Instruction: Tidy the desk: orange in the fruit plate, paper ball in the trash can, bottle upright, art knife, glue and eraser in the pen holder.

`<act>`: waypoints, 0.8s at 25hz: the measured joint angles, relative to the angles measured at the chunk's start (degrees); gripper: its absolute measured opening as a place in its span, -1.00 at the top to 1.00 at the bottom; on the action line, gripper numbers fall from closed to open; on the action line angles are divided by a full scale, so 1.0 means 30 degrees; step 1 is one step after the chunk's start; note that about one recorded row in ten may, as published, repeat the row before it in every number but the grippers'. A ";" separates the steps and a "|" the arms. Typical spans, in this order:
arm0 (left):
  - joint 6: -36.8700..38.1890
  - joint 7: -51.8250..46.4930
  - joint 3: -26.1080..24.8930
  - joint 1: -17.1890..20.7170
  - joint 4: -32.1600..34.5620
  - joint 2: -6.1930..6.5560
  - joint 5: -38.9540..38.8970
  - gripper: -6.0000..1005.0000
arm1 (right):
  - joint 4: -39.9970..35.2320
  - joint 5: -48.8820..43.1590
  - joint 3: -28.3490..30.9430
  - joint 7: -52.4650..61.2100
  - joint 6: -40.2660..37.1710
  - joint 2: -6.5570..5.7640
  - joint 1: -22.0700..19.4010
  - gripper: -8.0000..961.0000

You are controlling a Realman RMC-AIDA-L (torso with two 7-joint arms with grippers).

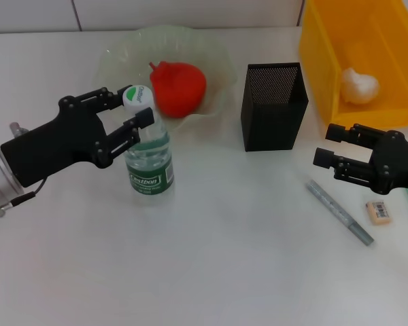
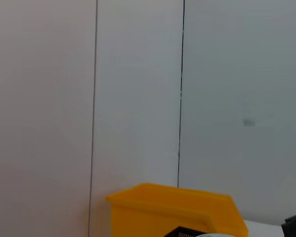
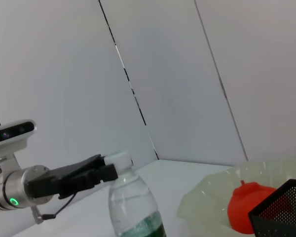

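While our left gripper [image 1: 128, 111] hangs beside the bottle [image 1: 148, 153], fingers gripping its neck, the bottle stands upright, cap up. The head view shows the orange [image 1: 179, 87] in the fruit plate [image 1: 119, 51], the pen holder [image 1: 273, 105], the paper ball [image 1: 360, 85] in the yellow trash can [image 1: 323, 61], and our right gripper [image 1: 333, 150], fingers apart, above the art knife [image 1: 340, 212], which lies flat, running diagonally, beside the eraser [image 1: 379, 211]. From the right wrist we see the bottle's side.
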 joint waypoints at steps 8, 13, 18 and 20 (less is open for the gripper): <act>-0.0312 -0.0201 -0.0100 0.0035 -0.0082 -0.0130 0.0126 0.05 | -0.0001 0.0015 -0.0137 -0.0012 0.0130 0.0001 -0.0001 -0.41; -0.0184 -0.0230 -0.0133 0.0086 -0.0090 -0.0129 0.0127 -0.05 | 0.0053 0.0013 -0.0146 -0.0012 0.0144 0.0001 -0.0002 -0.41; 0.0185 -0.0234 -0.0146 0.0130 -0.0097 -0.0125 0.0127 -0.43 | 0.0058 0.0024 -0.0146 -0.0011 0.0145 0.0001 -0.0001 -0.41; 0.0463 -0.0235 -0.0212 0.0132 -0.0099 -0.0124 0.0123 -0.57 | 0.0058 0.0024 -0.0146 -0.0012 0.0146 0.0000 -0.0001 -0.41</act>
